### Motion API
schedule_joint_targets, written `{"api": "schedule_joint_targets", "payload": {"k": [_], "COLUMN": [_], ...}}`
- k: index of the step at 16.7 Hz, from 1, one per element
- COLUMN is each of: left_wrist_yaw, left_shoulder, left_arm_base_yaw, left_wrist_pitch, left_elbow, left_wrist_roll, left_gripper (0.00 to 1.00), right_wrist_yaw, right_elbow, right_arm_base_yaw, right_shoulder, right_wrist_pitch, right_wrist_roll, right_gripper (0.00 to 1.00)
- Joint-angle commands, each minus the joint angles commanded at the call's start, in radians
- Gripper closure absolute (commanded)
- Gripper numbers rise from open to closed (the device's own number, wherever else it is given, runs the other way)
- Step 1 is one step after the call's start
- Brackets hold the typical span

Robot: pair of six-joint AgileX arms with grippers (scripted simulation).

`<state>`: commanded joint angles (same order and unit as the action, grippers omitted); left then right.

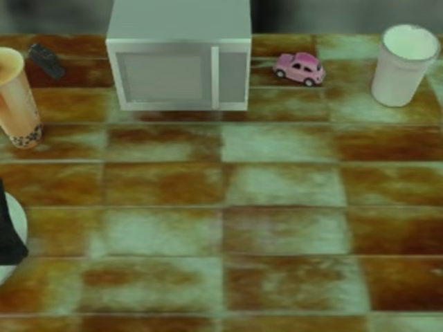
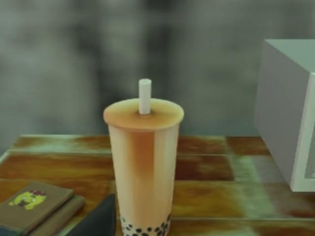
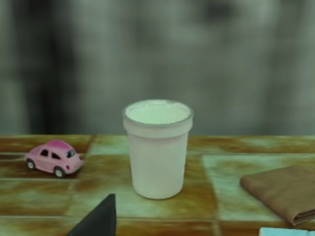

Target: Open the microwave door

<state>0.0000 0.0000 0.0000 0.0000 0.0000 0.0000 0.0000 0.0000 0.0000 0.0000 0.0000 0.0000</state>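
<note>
The microwave (image 1: pixel 178 52) is sitting at the tabletop's (image 1: pixel 277 228) far edge, left of centre, its microwave door (image 1: pixel 166 76) lying flush and closed. The left arm (image 1: pixel 10 232) is resting at the left edge. Neither gripper is showing clearly, so their jaws' state cannot be told. A pink toy car (image 1: pixel 300 68) is standing right of the microwave.
</note>
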Motion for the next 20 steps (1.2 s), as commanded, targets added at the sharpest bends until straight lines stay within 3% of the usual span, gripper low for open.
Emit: {"api": "schedule_joint_targets", "payload": {"k": [8, 20], "left_wrist_yaw": [-0.050, -0.258], "left_shoulder": [0.213, 1.277], "left_arm_base_yaw": [-0.068, -0.417], "left_wrist_pitch": [-0.075, -0.370], "left_elbow": [0.172, 1.050], "left_wrist_roll": [-0.060, -0.350], "left_gripper": [0.00, 0.00], "right_wrist_yaw": [0.000, 0.000], "right_elbow": [0.000, 0.000], "right_arm_base_yaw": [0.000, 0.000], "right_shoulder": [0.000, 0.000], "right_wrist_pitch": [0.000, 0.000], "right_wrist_roll": [0.000, 0.000], "right_gripper": [0.00, 0.00]}}
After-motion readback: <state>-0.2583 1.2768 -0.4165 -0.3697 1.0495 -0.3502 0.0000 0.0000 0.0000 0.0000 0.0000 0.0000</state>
